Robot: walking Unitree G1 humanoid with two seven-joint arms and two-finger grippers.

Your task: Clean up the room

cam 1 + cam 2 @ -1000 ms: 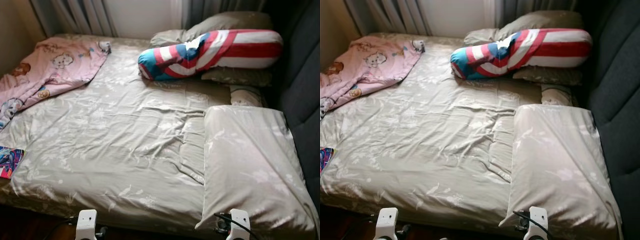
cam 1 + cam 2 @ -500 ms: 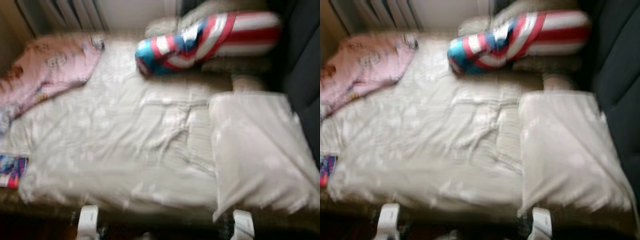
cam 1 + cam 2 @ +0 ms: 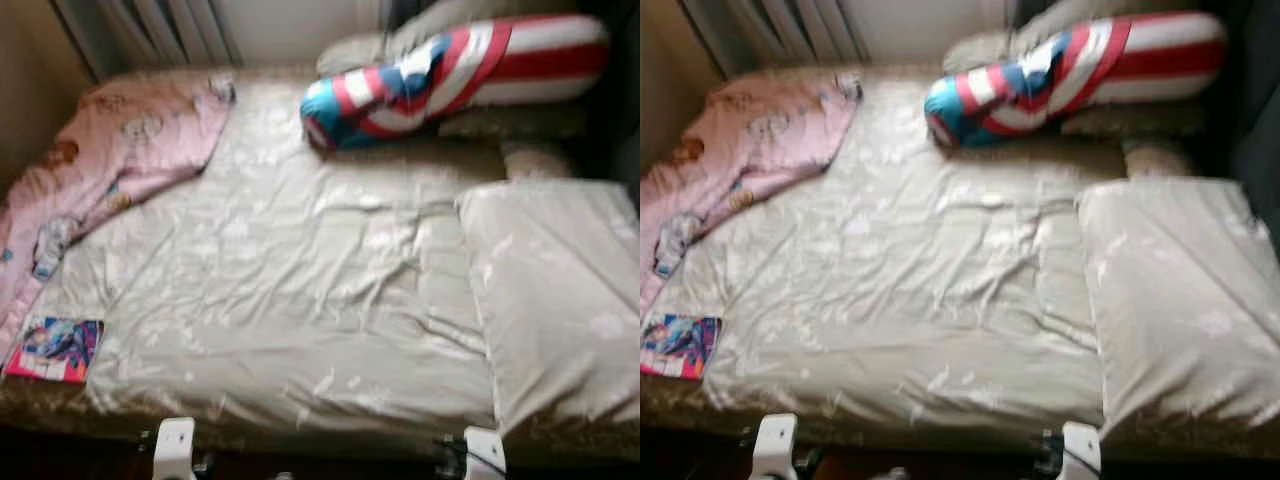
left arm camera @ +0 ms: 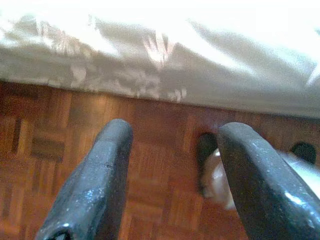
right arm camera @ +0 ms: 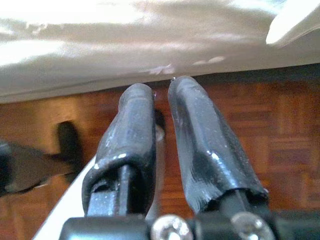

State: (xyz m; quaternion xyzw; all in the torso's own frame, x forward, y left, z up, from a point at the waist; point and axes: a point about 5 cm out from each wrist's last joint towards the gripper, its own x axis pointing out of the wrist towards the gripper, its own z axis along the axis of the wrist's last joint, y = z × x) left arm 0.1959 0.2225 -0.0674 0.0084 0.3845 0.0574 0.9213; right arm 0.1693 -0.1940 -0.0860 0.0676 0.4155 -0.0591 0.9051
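Up on the bed (image 3: 300, 300) the pink blanket (image 3: 120, 150) lies well beyond my spread left gripper (image 4: 172, 150) and my nearly closed right gripper (image 5: 161, 107).

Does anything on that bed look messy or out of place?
Yes. A pink blanket lies crumpled along the bed's left side, a colourful booklet sits loose at the near left corner, and the beige sheet is wrinkled. The striped bolster lies askew across the pillows.

Sheeny creased cloth bedsheet (image 3: 290, 290), glossy wood parquet floor (image 4: 55, 135), shiny blk hand fingers (image 4: 95, 190).
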